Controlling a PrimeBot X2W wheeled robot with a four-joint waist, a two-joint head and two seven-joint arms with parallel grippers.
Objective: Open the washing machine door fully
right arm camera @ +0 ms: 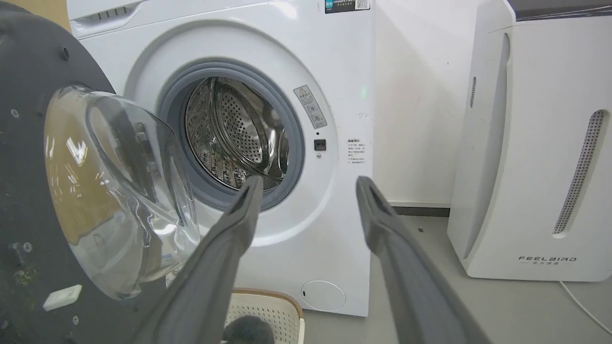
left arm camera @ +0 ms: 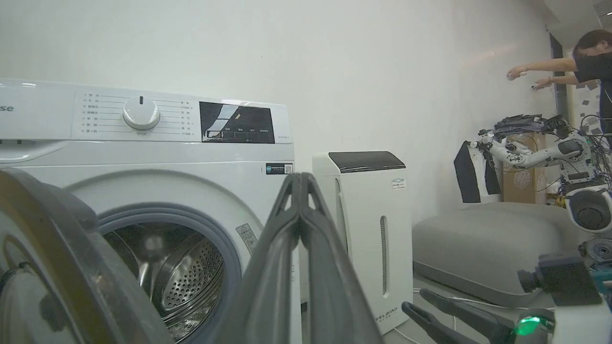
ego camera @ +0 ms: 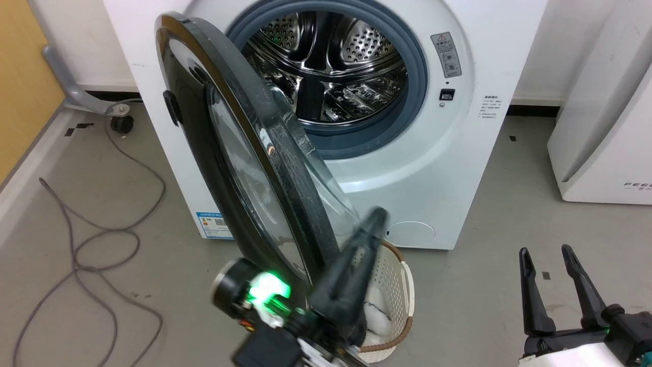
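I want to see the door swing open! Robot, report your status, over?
Left claw shut, empty, beside the door. Right claw open, empty. Door roughly half open. Basket on floor below left claw.

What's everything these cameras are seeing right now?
washing machine: one, white, against the wall
washing machine door: one, glossy black, glass bowl, partly open at left
drum: one, steel, inside the machine
gasket: one, grey, around the drum
basket: one, white, floor before the machine
slanted appliance: one, white, right of machine
cable: at least one, grey, floor at left
person: one, dark top, far right of left wrist view
left gripper: one, dark, jaws shut, by the door's lower edge
right gripper: one, dark, jaws open, lower right
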